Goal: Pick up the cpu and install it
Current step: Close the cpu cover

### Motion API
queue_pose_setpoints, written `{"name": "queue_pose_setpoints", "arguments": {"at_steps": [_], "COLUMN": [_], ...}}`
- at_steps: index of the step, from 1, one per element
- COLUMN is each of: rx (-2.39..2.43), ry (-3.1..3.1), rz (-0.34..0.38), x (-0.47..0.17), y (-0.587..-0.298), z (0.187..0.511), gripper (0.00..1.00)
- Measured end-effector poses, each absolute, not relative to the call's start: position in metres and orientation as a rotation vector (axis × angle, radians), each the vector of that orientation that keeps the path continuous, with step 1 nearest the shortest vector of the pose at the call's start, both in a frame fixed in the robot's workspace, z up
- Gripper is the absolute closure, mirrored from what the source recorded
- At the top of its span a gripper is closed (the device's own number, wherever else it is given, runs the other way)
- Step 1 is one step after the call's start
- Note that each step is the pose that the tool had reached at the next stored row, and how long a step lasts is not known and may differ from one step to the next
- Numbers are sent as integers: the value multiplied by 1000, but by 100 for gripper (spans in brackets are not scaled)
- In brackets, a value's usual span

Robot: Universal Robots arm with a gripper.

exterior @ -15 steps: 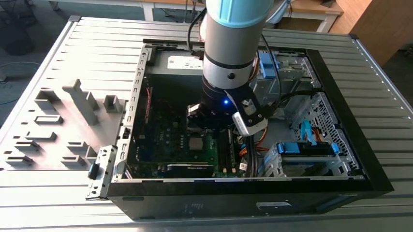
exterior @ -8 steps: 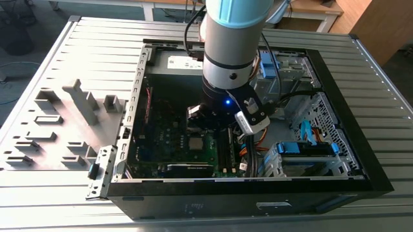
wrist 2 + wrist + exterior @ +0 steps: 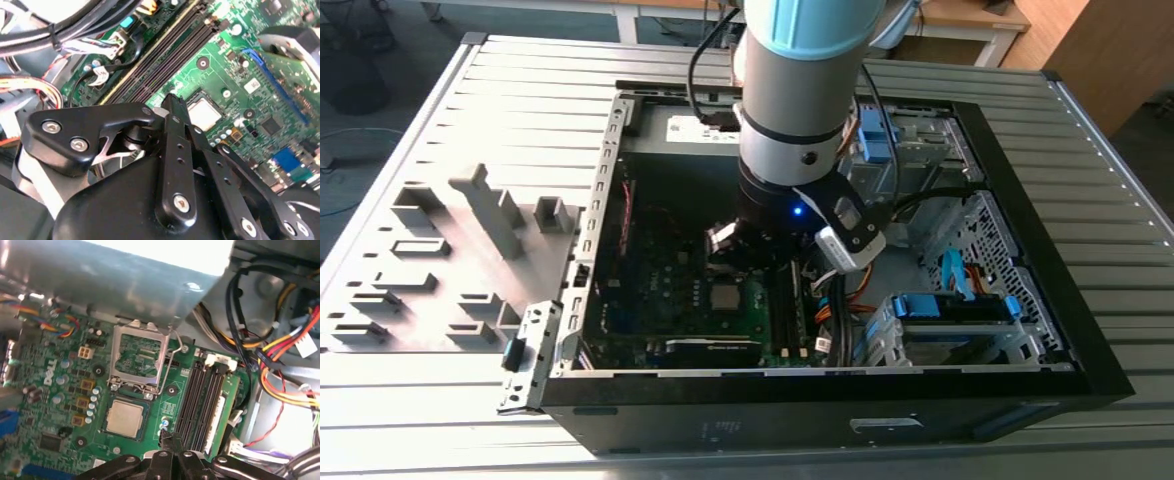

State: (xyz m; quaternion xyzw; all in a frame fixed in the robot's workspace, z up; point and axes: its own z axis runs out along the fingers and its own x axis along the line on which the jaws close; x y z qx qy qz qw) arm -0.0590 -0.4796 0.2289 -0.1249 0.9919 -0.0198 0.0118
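Your arm (image 3: 790, 90) lists as one thick silver-grey tube with a pale blue joint cap, a black wrist collar carrying a small blue light, black cables alongside, and a black link-bar gripper (image 3: 172, 120) fastened with bright round screws.
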Motion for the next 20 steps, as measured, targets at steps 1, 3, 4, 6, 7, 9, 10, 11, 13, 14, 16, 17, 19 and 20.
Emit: {"name": "queue_pose_setpoints", "arguments": {"at_steps": [1, 3, 4, 6, 7, 9, 10, 11, 13, 14, 16, 17, 19, 20], "rx": [-417, -473, -500, -558, -585, -640, -667, -694, -750, -778, -825, -842, -854, -854], "ry": [3089, 3080, 3076, 3065, 3060, 3048, 3042, 3035, 3021, 3014, 3001, 2996, 2992, 2992], "rz": [-62, -61, -61, -60, -59, -59, -58, -58, -57, -57, -56, -56, -55, -55], "x": [-59, -59, -59, -59, -59, -59, -59, -59, -59, -59, -59, -59, -58, -58], "y": [-480, -480, -480, -480, -480, -480, -480, -480, -480, -480, -480, -480, -480, -480], "z": [229, 229, 229, 228, 228, 228, 228, 228, 228, 228, 228, 228, 228, 228], "gripper": [89, 89, 89, 89, 89, 89, 89, 89, 89, 89, 89, 89, 89, 89]}}
